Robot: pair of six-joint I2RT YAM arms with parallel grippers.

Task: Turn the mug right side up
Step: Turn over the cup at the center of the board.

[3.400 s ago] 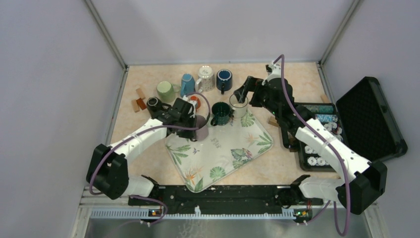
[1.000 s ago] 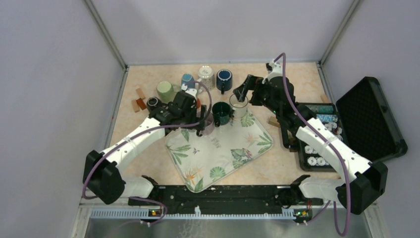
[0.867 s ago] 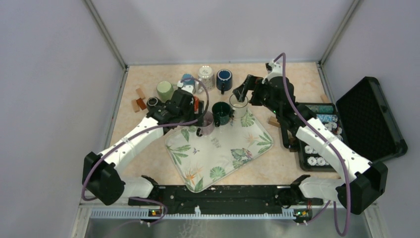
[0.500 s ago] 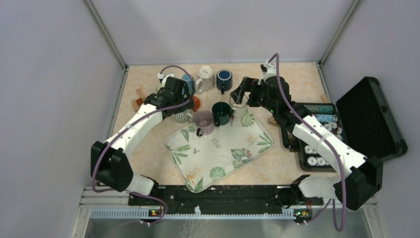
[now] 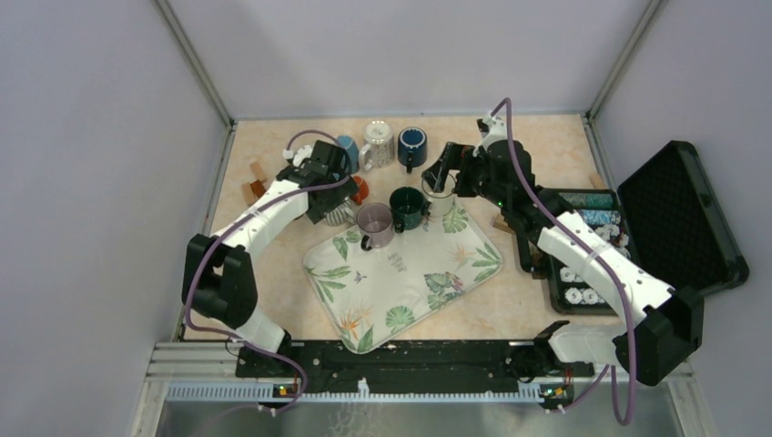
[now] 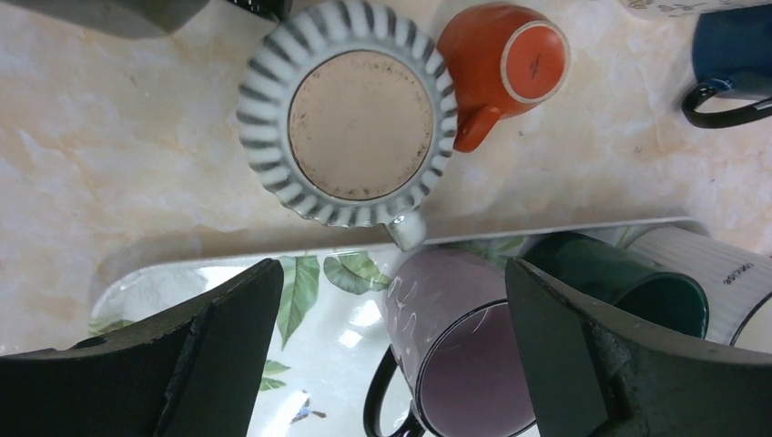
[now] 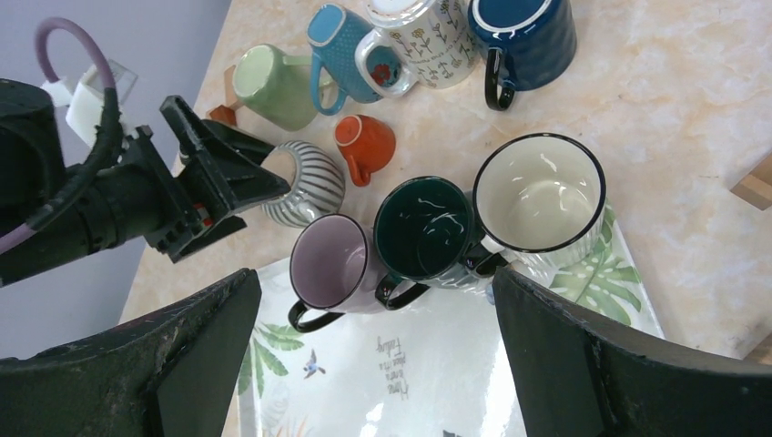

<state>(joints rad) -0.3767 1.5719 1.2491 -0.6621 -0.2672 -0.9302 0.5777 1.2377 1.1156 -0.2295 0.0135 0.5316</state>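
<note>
Three mugs stand mouth up in a row at the far edge of the leaf-printed tray (image 5: 401, 309): a purple mug (image 7: 330, 259) on the left, a dark green mug (image 7: 423, 228) in the middle and a white mug (image 7: 539, 191) on the right. I judge that these are the ones finished already and that the tray is where they are collected. The striped mug (image 6: 360, 137) is on the tabletop (image 5: 555, 137), just outside the far left edge of the tray. It stands on its rim with the flat unglazed base up, so it seems to be the next mug to turn. Its handle points toward the tray and reaches about to the tray's rim. A small orange mug (image 6: 505, 59) is just beside it on the far side, also with the base up. The left pincer (image 6: 391, 273) hangs directly above the striped mug and looks down on it at a slant, probably to line up for a grasp on the wall or the handle. Its jaws are spread as wide as they go, they hold nothing and they touch nothing. The right pincer (image 7: 375, 273) hangs above the three upright mugs. It is spread wide too and empty, and I cannot see it touch any mug. I think it waits there only to keep out of the way.
</note>
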